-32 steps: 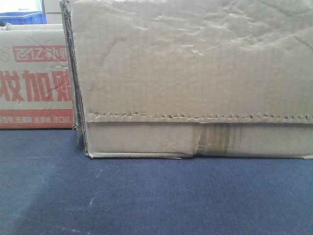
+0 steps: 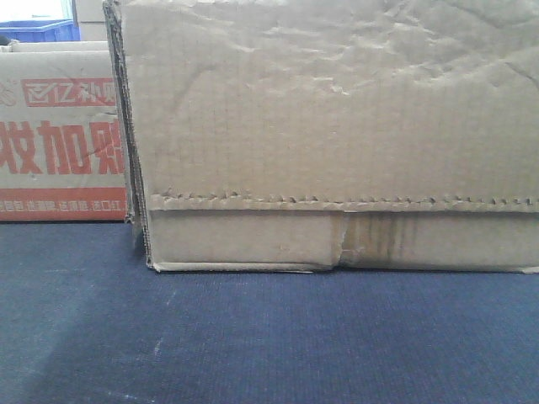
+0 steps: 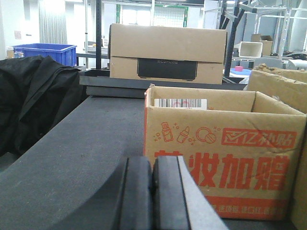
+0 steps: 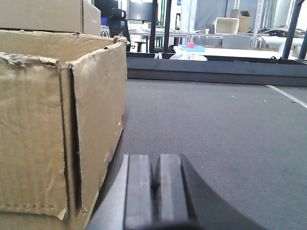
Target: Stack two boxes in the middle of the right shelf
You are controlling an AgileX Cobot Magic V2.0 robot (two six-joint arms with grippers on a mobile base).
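– Tan carton (image 2: pixel 328 109): where is it?
– Standing on the dark carpeted surface (image 2: pixel 253 337). In the front view it fills everything from 10 o'clock round to 3 o'clock, wrinkled face forward, with the jagged flap edge and tape stripes low down. In the right wrist view its torn corner stands at 9 o'clock.
– Next largest?
– The printed box (image 2: pixel 59 143) with red lettering, at 9 o'clock just behind the carton's left edge. The left wrist view shows it open-topped at 3 o'clock. A closed brown box (image 3: pixel 168 52) sits well beyond it at 12 o'clock, and a blue crate (image 2: pixel 38 32) at 10 o'clock.
– Grippers?
– The left gripper (image 3: pixel 152 191) has its pads pressed together on nothing, near the printed box but apart from it. The right gripper (image 4: pixel 154 187) is likewise closed and empty, beside the carton's corner, not touching.
– Any change since half a second ago?
– The carton's edge and stripes lie exactly where they were. I see no movement.
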